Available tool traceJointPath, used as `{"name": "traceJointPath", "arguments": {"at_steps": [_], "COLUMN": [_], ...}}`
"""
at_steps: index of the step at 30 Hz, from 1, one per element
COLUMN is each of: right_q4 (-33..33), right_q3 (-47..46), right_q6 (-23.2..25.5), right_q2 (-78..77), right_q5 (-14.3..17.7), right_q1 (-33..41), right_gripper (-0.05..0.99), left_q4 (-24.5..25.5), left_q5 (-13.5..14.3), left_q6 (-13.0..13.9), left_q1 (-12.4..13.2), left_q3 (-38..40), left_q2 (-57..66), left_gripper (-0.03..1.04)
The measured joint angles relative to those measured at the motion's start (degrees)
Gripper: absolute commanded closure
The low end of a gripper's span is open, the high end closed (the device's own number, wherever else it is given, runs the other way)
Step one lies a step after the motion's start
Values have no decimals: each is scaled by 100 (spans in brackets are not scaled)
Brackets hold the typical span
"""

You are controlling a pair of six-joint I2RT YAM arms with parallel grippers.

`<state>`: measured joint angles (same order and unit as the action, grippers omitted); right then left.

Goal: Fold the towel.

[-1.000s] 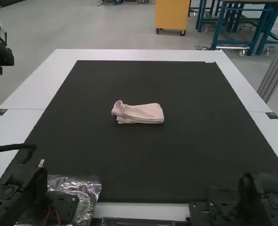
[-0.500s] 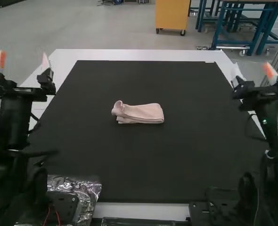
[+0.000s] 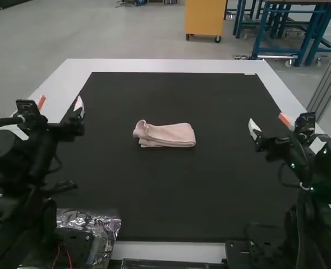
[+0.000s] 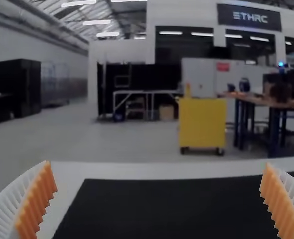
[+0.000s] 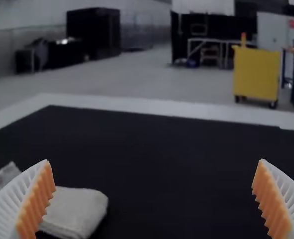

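High view: towel (image 3: 165, 136) folded on the mat (image 3: 171, 190); crinkled wrap (image 3: 105, 224), contents unclear, at its near edge. Left gripper (image 3: 60, 103) and right gripper (image 3: 268, 121) gape wide, empty.

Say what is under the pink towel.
The folded towel lies on the black mat, which shows all around it. Whatever is directly beneath the cloth is covered and cannot be seen.

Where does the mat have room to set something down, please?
The mat is bare between towel and far edge, and between towel and near edge. Left arm and shiny wrapping crowd the near left; right arm, the near right.
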<state>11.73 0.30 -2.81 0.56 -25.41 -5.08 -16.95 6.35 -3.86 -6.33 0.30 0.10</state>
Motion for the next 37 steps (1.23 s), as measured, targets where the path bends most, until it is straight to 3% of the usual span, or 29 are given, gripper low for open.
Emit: {"name": "traceJointPath", "arguments": {"at_steps": [4, 8, 12, 16, 19, 28, 37], "right_q4": [-162, -505, -647, -960, -1012, -1163, -1161], "right_q3": [2, 2, 2, 2, 2, 2, 2], "right_q6": [-343, -409, -459, -605, -697, -796, -798], "right_q2": [0, 0, 2, 0, 2, 0, 0], "right_q5": [321, 1182, 2065, 2479, 2542, 2090, 2039], "right_q1": [-72, -205, -345, -415, -413, -415, -413], "right_gripper": [2, 2, 2, 2, 2, 2, 2], "left_q4": [455, 1113, 1370, 1567, 1641, 1644, 1644], "left_q5": [-39, -44, -42, -39, -39, -39, -39], "left_q6": [-111, -140, -140, -201, -286, -358, -380], "left_q1": [0, 2, 2, 13, 13, 13, 11], "left_q3": [0, 0, 0, 0, 0, 2, 0], "left_q2": [0, 0, 0, 0, 0, 0, 0], "left_gripper": [5, 5, 4, 4, 4, 4, 4]}}
